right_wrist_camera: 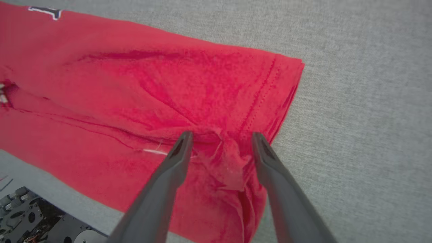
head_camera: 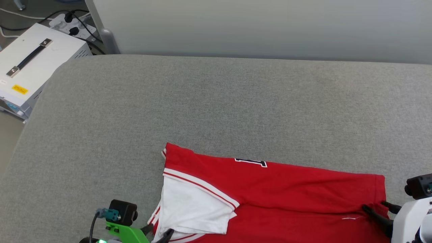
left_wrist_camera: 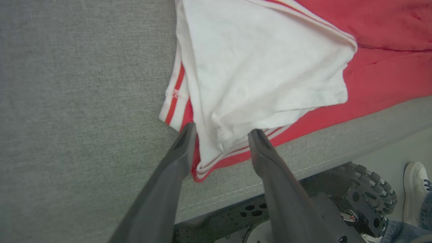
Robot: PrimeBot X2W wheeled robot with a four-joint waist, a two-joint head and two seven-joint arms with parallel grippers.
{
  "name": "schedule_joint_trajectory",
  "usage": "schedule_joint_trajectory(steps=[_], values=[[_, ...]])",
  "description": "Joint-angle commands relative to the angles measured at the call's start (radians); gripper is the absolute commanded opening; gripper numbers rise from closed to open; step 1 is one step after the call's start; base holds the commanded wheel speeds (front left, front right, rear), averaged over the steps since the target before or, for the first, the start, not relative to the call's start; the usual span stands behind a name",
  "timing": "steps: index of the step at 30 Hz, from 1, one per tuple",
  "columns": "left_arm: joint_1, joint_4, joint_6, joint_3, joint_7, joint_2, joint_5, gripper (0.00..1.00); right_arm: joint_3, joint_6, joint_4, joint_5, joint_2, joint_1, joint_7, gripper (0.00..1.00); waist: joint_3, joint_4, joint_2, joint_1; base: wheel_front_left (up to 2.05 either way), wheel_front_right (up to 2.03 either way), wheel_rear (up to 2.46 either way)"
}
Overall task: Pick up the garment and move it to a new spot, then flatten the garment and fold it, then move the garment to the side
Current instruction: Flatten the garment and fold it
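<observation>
Lying on a grey fabric-covered surface, the garment is seen in the lower right of the head view. It is folded into a long red band, with a white sleeve turned over the end nearer the frame's left. A sliver of navy, white-edged lettering is shown at its upper edge.

At the bottom of the frame, left of centre, the left gripper is placed at the sleeve's striped hem. In the left wrist view its fingers are spread apart, with the white cloth lying loose between them, not pinched.

At the lower right edge the right gripper is placed at the garment's hemmed end. In the right wrist view its fingers are also held apart, with a small bunched ridge of red cloth between them, unclamped.

A white box with a black handle is seen in the upper left corner, beyond the surface. A white shoe is visible at the lower right of the left wrist view.
</observation>
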Motion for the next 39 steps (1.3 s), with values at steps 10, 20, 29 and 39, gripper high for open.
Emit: schedule_joint_trajectory(steps=[10,20,29,39], values=[[-0.026,-0.039,0.05,0.076,-0.176,-0.024,0.066,1.0,-0.122,-0.001,-0.125,0.067,-0.008,0.066,0.037,1.0,-0.057,-0.007,0.0119,0.0,0.0,0.0,0.0],[-0.046,-0.017,0.13,0.213,-0.436,-0.094,0.199,1.0,-0.379,-0.001,-0.129,-0.076,0.202,0.125,0.224,1.0,-0.028,-0.003,0.0119,0.0,0.0,0.0,0.0],[0.002,-0.007,0.065,0.386,-0.443,-0.188,0.338,1.0,-0.542,-0.001,-0.089,-0.265,0.392,0.128,0.3,1.0,0.014,0.01,0.0119,0.0,0.0,0.0,0.0],[0.032,0.025,-0.015,0.491,-0.444,-0.249,0.42,1.0,-0.565,-0.001,-0.014,-0.297,0.436,0.097,0.285,1.0,0.029,0.009,0.0119,0.0,0.0,0.0,0.0]])
